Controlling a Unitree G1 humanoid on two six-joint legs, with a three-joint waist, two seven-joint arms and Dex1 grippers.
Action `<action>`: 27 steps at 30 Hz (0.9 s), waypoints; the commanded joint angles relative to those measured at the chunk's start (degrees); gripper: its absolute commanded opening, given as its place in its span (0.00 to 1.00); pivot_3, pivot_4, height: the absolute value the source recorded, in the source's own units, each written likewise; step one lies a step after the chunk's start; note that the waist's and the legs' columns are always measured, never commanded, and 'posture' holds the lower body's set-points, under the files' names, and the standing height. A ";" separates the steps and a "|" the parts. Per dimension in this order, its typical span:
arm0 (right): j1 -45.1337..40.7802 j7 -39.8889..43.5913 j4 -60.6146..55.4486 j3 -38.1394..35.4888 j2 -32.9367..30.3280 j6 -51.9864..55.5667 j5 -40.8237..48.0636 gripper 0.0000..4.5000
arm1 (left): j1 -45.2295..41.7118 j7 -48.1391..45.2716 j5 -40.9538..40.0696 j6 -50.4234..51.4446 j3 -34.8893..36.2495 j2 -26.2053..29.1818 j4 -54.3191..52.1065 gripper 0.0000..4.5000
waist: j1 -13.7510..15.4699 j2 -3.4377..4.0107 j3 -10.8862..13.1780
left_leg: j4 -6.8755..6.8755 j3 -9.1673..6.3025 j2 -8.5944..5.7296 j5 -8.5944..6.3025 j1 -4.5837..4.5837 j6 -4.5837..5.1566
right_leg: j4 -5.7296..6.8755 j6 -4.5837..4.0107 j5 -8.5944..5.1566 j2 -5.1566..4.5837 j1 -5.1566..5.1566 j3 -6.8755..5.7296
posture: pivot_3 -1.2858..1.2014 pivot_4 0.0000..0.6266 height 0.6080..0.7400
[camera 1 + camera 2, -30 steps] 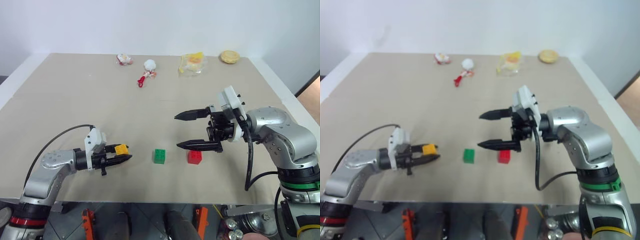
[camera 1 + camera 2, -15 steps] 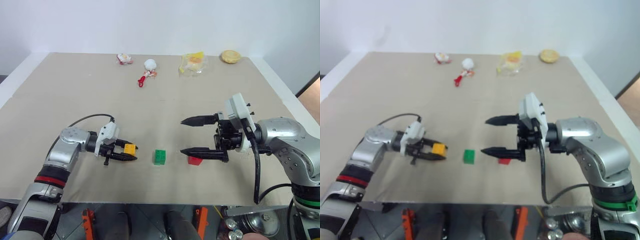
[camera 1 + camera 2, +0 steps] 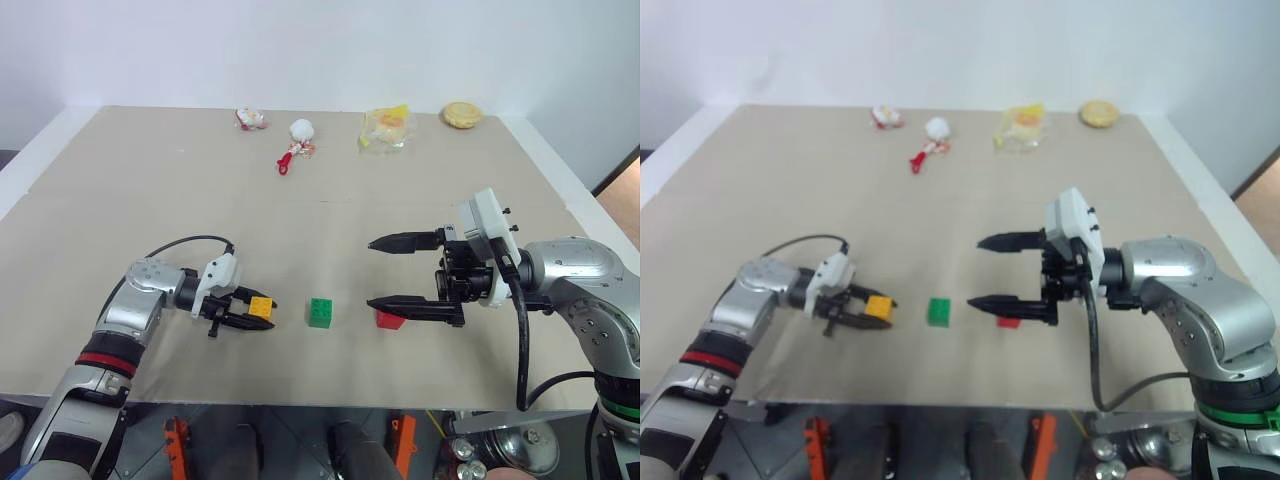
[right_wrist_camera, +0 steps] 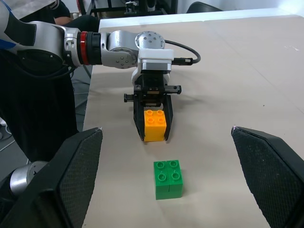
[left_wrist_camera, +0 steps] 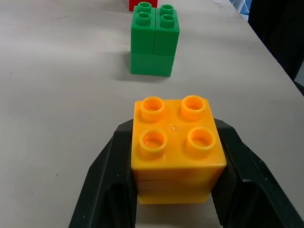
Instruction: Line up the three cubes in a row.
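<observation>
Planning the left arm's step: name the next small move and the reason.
Probably set the yellow cube down and open the left gripper: it is shut on the cube, already beside the green cube, with the red cube beyond, roughly in a row.

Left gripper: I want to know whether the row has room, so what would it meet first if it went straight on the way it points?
Most likely the green cube. The left gripper, shut on the yellow-orange cube, points straight at it, with bare table between; the red cube lies just beyond.

No legible text or labels.
</observation>
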 commanded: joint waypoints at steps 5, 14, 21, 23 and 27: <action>-1.36 0.20 -0.65 -0.75 -0.86 -1.14 0.03 1.00 | 0.01 2.18 0.02 0.52 1.44 -0.18 -0.07 0.83 | 0.00 0.00 0.00 | 0.06 0.00 0.00 0.01 0.00 0.01 | 0.00 0.02 0.04 0.00 0.02 0.00 | 0.52 0.24 1.00; -0.30 0.65 -1.11 -1.64 -1.08 -0.61 1.39 1.00 | -1.89 3.40 -10.64 14.71 6.48 -0.75 -8.98 1.00 | 0.00 0.00 0.00 | 0.02 -0.01 0.00 0.01 -0.03 0.01 | 0.00 0.04 0.03 0.01 -0.01 -0.01 | 0.52 0.24 1.00; 4.75 -13.48 -1.47 -7.16 6.50 -2.36 0.44 1.00 | -2.10 41.41 -19.53 29.70 22.17 -13.03 -21.37 1.00 | 0.12 -0.04 0.00 | 0.17 -0.11 -0.01 0.01 -0.02 0.01 | -0.01 0.42 0.22 0.00 0.16 -0.03 | 0.52 0.24 1.00; 5.23 -23.10 0.20 -7.69 12.40 -3.85 -2.64 1.00 | 0.60 52.79 -14.97 26.64 23.52 -17.31 -24.39 1.00 | -0.08 -0.03 -0.01 | 0.18 -0.08 -0.03 0.00 0.10 0.00 | -0.01 0.44 0.22 0.00 0.25 0.01 | 0.52 0.24 1.00; 6.30 -37.45 5.86 -8.04 22.67 -11.79 -12.67 1.00 | 4.91 72.11 -8.99 22.88 26.44 -25.32 -26.40 1.00 | 0.05 -0.02 -0.03 | 0.16 -0.12 -0.01 0.04 0.23 -0.02 | 0.03 0.40 0.33 0.08 0.30 0.05 | 0.52 0.24 1.00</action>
